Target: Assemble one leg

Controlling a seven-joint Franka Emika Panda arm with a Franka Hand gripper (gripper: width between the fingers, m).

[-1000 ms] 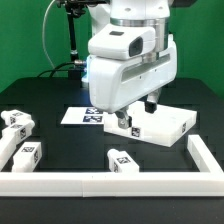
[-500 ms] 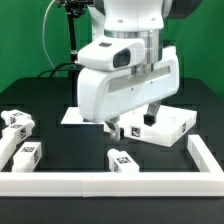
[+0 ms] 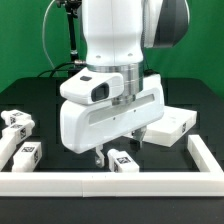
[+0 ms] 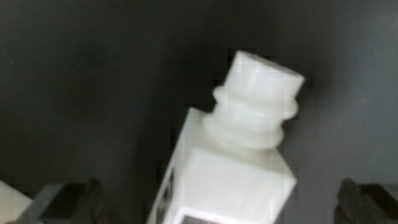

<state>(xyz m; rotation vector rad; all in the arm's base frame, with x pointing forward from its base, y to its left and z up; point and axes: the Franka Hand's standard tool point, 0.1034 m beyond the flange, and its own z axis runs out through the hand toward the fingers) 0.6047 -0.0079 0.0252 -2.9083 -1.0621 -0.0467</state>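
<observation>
A leg (image 3: 122,160), a small white post with a black-and-white tag, lies on the black table near the front wall. In the wrist view the leg (image 4: 240,150) fills the middle, with its stepped round peg end pointing away from the jaws. My gripper (image 3: 118,150) hangs just above this leg. It is open and empty. Its two dark fingertips (image 4: 71,200) stand wide apart on either side of the leg's body without touching it. The large flat white panel (image 3: 172,124) lies behind, at the exterior view's right.
Several more white legs with tags lie at the exterior view's left (image 3: 14,120), (image 3: 27,152). A low white wall (image 3: 100,183) runs along the front and up the right side (image 3: 206,155). The arm's body hides the table's middle.
The gripper has moved from above the white panel forward and toward the exterior view's left, and lower. It now hangs over the front leg. The parts have not moved.
</observation>
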